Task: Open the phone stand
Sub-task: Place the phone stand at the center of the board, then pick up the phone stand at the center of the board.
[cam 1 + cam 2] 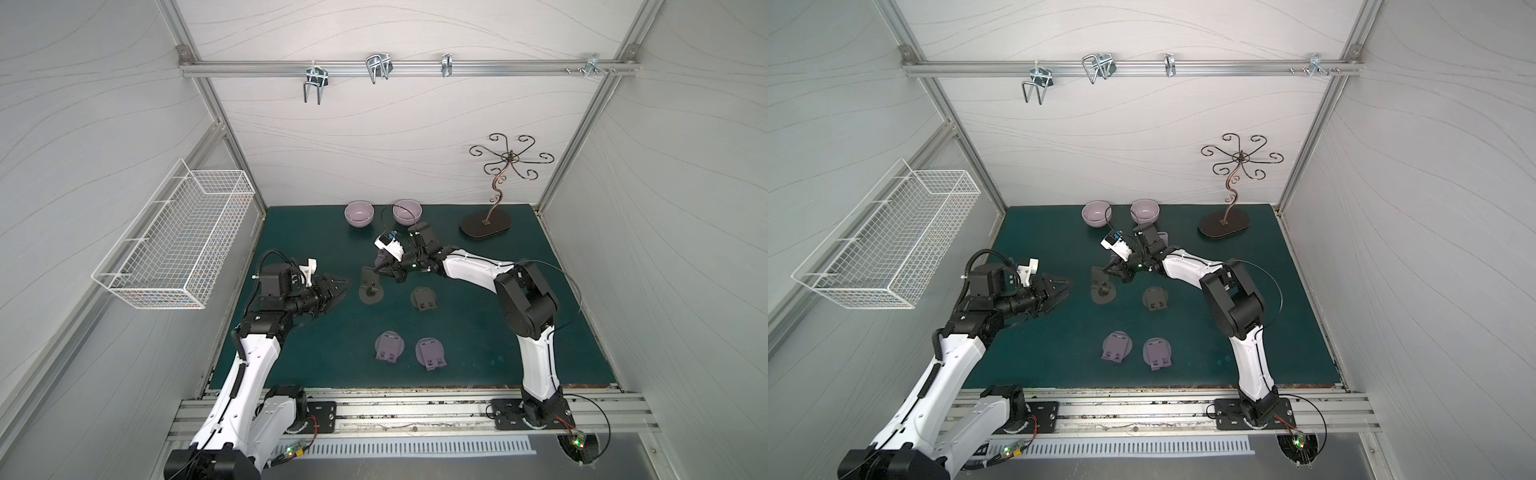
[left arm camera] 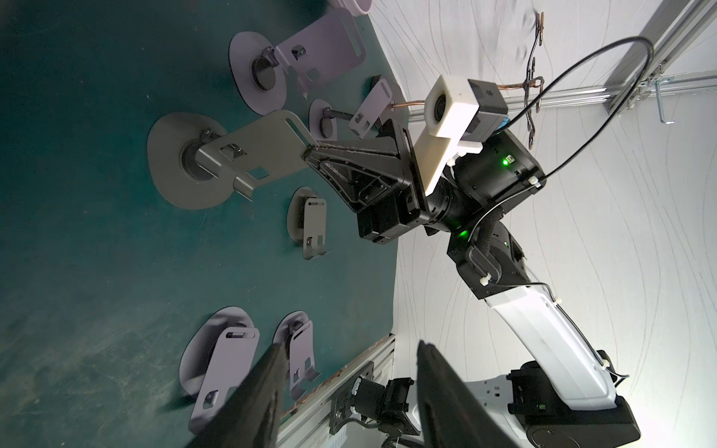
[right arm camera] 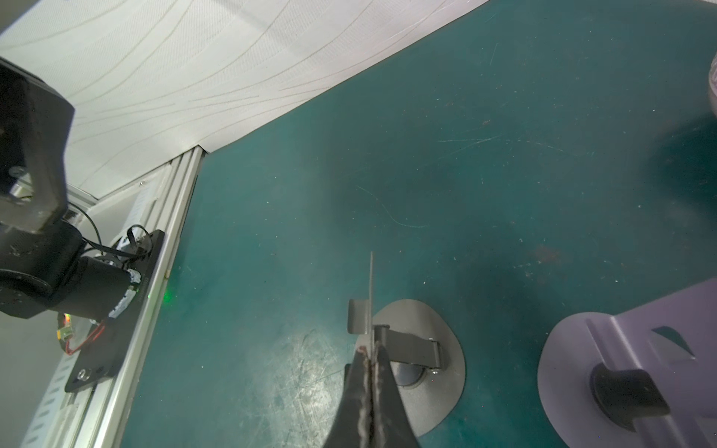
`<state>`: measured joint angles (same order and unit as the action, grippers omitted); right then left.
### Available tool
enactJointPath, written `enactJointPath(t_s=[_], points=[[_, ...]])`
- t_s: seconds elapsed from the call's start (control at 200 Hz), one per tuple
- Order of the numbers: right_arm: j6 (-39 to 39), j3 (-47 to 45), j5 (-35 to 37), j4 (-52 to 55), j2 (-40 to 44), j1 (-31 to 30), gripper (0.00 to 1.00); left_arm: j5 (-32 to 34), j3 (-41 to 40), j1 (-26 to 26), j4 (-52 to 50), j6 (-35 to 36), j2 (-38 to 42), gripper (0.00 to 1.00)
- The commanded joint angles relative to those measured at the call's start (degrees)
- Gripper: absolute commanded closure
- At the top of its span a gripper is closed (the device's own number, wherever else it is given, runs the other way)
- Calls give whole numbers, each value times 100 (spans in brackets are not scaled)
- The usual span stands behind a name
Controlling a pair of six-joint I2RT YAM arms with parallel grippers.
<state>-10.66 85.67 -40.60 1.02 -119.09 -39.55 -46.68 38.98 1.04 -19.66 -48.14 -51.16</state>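
Pale wavy-lined walls enclose a green mat.

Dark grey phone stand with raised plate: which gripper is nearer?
Right. Right gripper is shut on the phone stand, at its plate; left gripper hovers open beside it, apart.

The mat is dark teal; the phone stand and its neighbour dark grey; the front-edge pair and both bowls lilac; wire basket white; walls pale grey with wavy lines
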Motion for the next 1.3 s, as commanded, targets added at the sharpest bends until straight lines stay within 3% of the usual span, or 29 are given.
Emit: enactJointPath(t_s=[0.0, 0.27, 0.45, 0.68, 1.015, 1.296], points=[[-347, 135, 96, 1072, -142, -106, 94, -43, 180, 19, 79, 137, 22, 43], [-309, 107, 274, 1112, 369, -97, 77, -42, 129, 23, 32, 196, 106, 43], [-194, 4, 273, 987, 891, -72, 60, -60, 74, 22, 65, 208, 207, 41], [73, -279, 481, 982, 1451, 166, 58, -76, 160, 19, -256, 525, 266, 39], [1504, -2187, 494, 1190, 2817, 1241, 58, -59, 12, -179, 116, 583, 154, 39], [2028, -2649, 93, 1018, 2202, 1551, 57, 161, 92, -656, 165, 701, -52, 37]])
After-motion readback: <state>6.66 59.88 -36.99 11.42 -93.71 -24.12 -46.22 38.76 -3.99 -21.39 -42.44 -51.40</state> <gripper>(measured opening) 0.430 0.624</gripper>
